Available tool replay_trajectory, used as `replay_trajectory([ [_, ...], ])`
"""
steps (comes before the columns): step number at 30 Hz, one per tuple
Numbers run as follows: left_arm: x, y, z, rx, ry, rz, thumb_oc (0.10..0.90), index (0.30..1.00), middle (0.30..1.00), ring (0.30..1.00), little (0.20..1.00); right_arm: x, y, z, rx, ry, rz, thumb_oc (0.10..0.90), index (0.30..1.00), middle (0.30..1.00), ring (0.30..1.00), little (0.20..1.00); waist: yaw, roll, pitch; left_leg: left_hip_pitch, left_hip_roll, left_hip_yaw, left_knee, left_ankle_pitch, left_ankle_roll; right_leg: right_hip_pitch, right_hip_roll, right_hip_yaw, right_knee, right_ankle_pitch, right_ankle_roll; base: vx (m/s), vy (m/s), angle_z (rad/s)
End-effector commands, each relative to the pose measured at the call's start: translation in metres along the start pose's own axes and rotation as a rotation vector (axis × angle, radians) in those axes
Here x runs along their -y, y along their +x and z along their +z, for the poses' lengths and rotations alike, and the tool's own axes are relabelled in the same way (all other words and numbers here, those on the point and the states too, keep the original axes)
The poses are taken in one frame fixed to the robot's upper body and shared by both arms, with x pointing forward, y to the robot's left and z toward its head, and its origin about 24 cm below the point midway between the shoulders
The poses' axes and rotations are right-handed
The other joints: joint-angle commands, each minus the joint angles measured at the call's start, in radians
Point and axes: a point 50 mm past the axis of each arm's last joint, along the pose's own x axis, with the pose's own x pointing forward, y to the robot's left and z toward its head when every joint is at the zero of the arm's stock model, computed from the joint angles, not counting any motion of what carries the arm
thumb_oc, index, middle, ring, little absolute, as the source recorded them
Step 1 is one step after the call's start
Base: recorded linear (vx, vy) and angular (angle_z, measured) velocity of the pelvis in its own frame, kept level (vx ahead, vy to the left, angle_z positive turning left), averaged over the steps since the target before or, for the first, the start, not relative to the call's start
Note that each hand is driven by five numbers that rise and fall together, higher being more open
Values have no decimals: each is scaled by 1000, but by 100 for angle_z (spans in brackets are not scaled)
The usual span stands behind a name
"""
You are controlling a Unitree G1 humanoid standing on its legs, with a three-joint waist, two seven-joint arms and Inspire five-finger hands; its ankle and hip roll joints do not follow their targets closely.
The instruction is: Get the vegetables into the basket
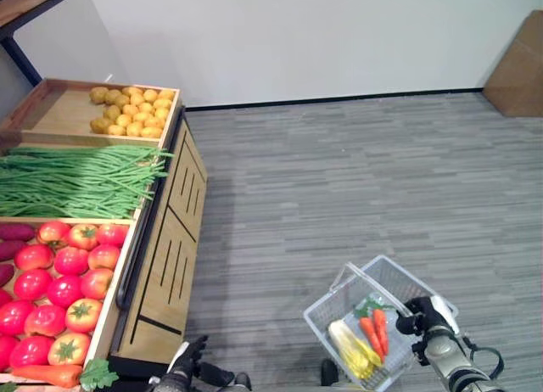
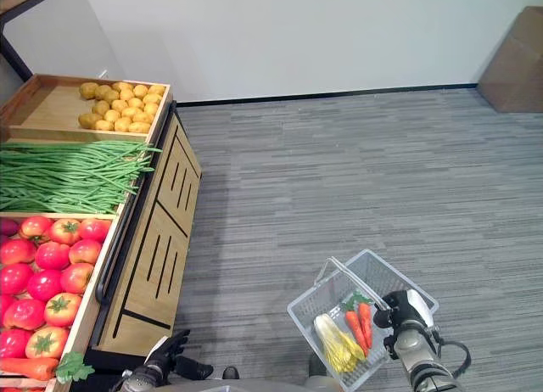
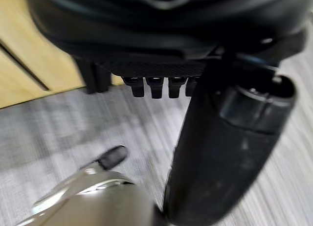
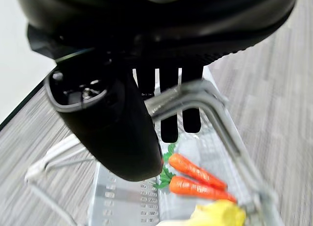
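A clear wire basket [image 1: 399, 277] hangs at the lower right above the grey floor, and my right hand [image 1: 422, 317] is shut on its handle [image 4: 195, 96]. Two orange carrots [image 1: 373, 331] and a pale yellow leafy vegetable [image 1: 352, 348] lie inside it. In the right wrist view the fingers [image 4: 168, 123] curl round the handle bars above the carrots [image 4: 195, 179]. My left hand [image 1: 188, 358] hangs low beside the wooden stand's front, open and holding nothing. On the stand lie green beans [image 1: 76, 180], red tomatoes [image 1: 64, 282] and a carrot [image 1: 42, 375].
The wooden produce stand [image 1: 165, 265] runs along the left, with potatoes [image 1: 127, 110] in its far crate and purple sweet potatoes [image 1: 15, 232] at the edge. A cardboard box [image 1: 517, 65] stands at the far right by the wall. Open grey floor [image 1: 356, 180] lies ahead.
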Motion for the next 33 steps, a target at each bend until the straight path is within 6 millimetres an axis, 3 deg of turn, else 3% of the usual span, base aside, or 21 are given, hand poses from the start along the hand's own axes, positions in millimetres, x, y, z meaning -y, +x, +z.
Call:
replay_trajectory([
  [1,-13,-2,-18,-75,121,62,900,1000,1000,1000,1000,42,15,58,175,144,-161,400,300,300,300,300,12,-40,-7,-33,21,-42,2,13,-29,42,-37,-56,4,-24,64,0,0,0],
  [9,-6,-8,-37,-135,149,55,900,1000,1000,1000,1000,52,16,50,138,175,-196,400,300,300,300,300,19,-34,-1,-38,25,-47,2,18,-32,42,-31,-62,4,-29,62,0,0,0],
  [10,-6,-8,-37,-135,149,55,900,1000,1000,1000,1000,52,16,50,138,175,-196,459,382,382,382,382,19,-34,-1,-38,25,-47,2,18,-32,42,-31,-62,4,-29,62,0,0,0],
  [11,-6,-9,-38,-139,153,59,900,1000,1000,1000,1000,55,16,47,127,178,-209,459,382,382,382,382,20,-32,2,-40,26,-49,2,19,-32,42,-30,-63,4,-29,61,0,0,0],
  [12,-5,-9,-38,-143,146,62,900,1000,1000,1000,1000,58,17,45,112,179,-221,659,662,662,662,662,22,-31,5,-41,27,-51,2,20,-33,41,-30,-65,4,-29,61,0,0,0],
  [13,-5,-9,-38,-143,146,62,900,1000,1000,1000,1000,58,17,45,112,179,-222,900,1000,1000,1000,1000,21,-30,5,-41,27,-51,2,20,-33,41,-30,-65,4,-29,61,0,0,0],
  [23,-3,-9,-38,-147,133,67,900,1000,1000,1000,1000,65,17,29,40,206,-257,900,1000,1000,1000,1000,25,-29,9,-44,27,-57,2,20,-33,41,-28,-73,4,-32,61,0,0,0],
  [29,-1,-9,-39,-154,125,62,900,1000,1000,1000,1000,57,15,20,10,231,-239,900,1000,1000,1000,1000,19,-30,4,-38,24,-56,2,14,-32,42,-30,-71,4,-31,61,0,0,0],
  [33,0,-9,-40,-163,101,62,900,1000,1000,1000,1000,40,10,6,-26,268,-194,900,1000,1000,1000,1000,14,-33,0,-34,20,-56,2,11,-30,45,-32,-70,4,-31,62,0,0,0],
])
